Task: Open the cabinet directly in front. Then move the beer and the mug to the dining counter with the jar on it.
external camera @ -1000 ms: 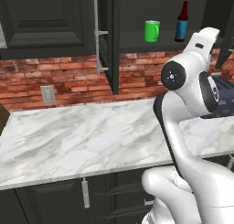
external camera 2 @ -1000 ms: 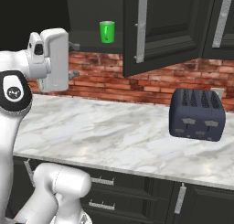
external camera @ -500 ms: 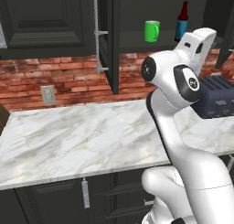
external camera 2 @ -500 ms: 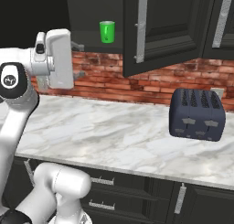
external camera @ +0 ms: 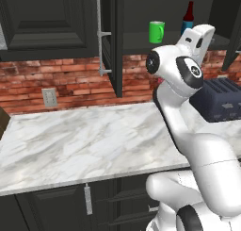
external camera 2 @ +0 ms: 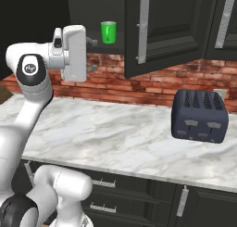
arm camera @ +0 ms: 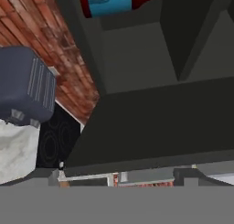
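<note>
dark charcoal wall cabinet (external camera: 113,37) doors open | green mug (external camera: 156,32), blue-label brown beer bottle (external camera: 188,18) on shelf, frame top | gripper (arm camera: 117,175) fingers spread wide, empty | risk: wrist clips door edge, or tips bottle reaching in

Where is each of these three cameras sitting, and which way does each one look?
Left base view: behind the arm's left, facing the open cabinet, mug and beer; arm at right.
Right base view: behind its right, facing the same mug and toaster; arm at left.
Hand view: on the hand, looking up at the beer past the toaster.
</note>
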Motion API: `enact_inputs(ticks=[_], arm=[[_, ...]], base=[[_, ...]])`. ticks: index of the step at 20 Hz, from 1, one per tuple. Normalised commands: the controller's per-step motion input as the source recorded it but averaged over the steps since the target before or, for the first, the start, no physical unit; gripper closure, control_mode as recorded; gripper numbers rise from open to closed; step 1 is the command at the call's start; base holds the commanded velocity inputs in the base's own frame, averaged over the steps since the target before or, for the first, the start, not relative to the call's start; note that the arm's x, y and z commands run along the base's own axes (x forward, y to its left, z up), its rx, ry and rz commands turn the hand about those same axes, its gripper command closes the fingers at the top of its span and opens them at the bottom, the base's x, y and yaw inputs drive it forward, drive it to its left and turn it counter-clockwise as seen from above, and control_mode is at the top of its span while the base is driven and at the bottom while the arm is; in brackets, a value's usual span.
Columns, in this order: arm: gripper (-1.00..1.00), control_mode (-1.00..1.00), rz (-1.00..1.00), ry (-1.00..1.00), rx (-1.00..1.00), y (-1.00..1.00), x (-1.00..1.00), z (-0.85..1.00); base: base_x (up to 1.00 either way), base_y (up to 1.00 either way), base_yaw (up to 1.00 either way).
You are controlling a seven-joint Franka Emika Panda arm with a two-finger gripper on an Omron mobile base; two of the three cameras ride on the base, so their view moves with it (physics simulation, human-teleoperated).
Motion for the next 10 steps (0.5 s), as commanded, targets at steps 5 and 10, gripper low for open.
enact_inputs(ticks=[5,10], arm=[[-1.0,-1.0,0.01,0.0,0.01,-0.58,0.62,0.0],[-1.0,-1.0,0.0,0.0,0.0,-0.56,0.63,0.0]], base=[[0.0,0.0,0.0],[0.0,0.0,0.0]])
